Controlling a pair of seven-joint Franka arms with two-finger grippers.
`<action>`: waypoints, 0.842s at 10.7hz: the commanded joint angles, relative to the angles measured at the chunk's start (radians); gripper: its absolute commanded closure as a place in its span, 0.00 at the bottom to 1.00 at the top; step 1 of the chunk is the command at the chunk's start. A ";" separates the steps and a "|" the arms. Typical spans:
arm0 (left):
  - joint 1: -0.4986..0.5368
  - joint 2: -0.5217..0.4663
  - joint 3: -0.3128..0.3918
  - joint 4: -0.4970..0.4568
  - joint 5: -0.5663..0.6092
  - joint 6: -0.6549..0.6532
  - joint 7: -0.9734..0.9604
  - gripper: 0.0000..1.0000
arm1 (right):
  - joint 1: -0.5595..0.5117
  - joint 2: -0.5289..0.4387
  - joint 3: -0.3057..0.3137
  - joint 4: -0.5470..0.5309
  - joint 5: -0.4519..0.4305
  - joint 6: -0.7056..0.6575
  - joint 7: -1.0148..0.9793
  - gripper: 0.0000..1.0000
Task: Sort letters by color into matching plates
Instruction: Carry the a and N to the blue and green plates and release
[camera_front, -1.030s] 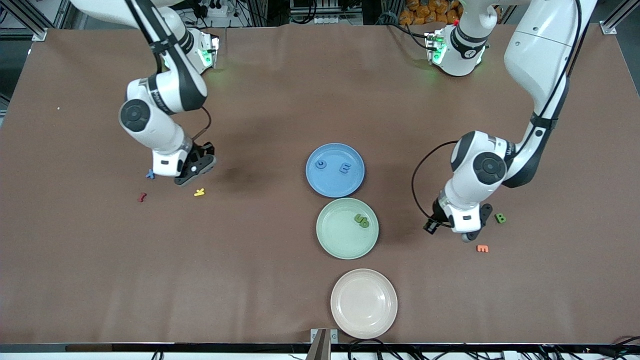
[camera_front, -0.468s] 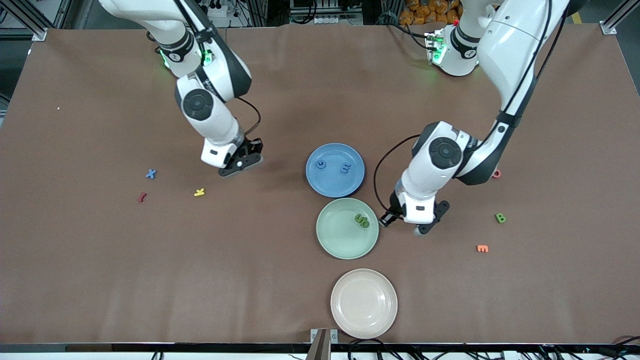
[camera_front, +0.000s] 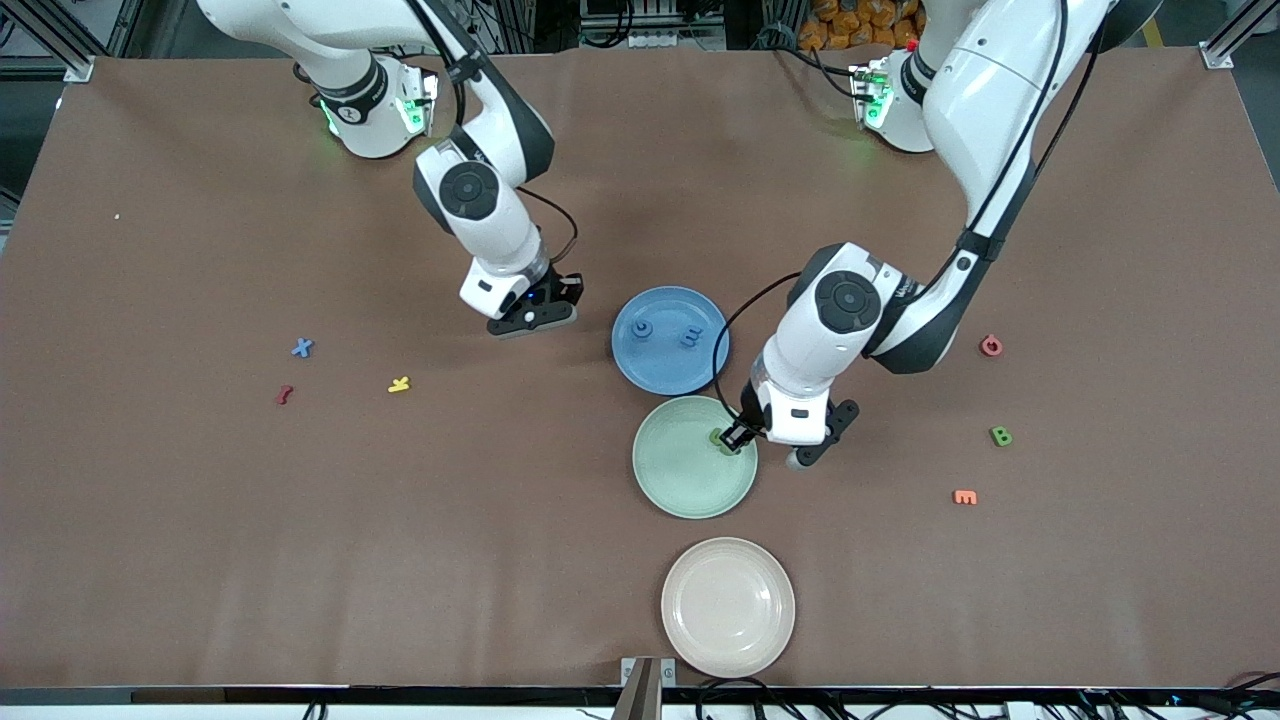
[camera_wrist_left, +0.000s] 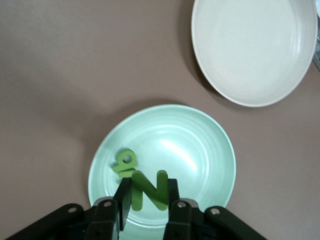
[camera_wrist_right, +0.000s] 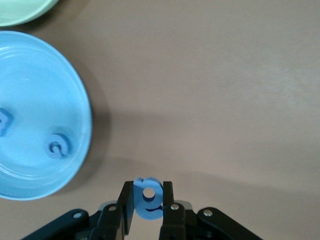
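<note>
Both grippers loaded: left gripper (camera_wrist_left: 145, 200) over green plate (camera_wrist_left: 210, 145) rim.

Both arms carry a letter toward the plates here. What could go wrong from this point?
The left gripper holds a green letter over the green plate's rim; released now, it may land on the letter there or outside. The right gripper's blue letter is not yet over the blue plate.

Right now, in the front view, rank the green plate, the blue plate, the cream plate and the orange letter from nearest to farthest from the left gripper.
From the left gripper, shut on a green letter:
1. Green plate, under it.
2. Blue plate, farther from the camera.
3. Cream plate, nearest the camera.
4. Orange letter, toward the left arm's end.
</note>
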 joint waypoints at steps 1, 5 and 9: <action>-0.050 0.043 0.012 0.075 0.004 -0.015 -0.025 1.00 | 0.066 0.077 -0.004 0.104 0.012 0.001 0.191 1.00; -0.059 0.034 0.034 0.089 0.069 -0.018 -0.016 0.00 | 0.138 0.137 -0.005 0.188 0.000 0.001 0.388 1.00; -0.029 0.030 0.052 0.082 0.135 -0.076 0.001 0.00 | 0.212 0.255 -0.016 0.317 -0.037 -0.004 0.555 1.00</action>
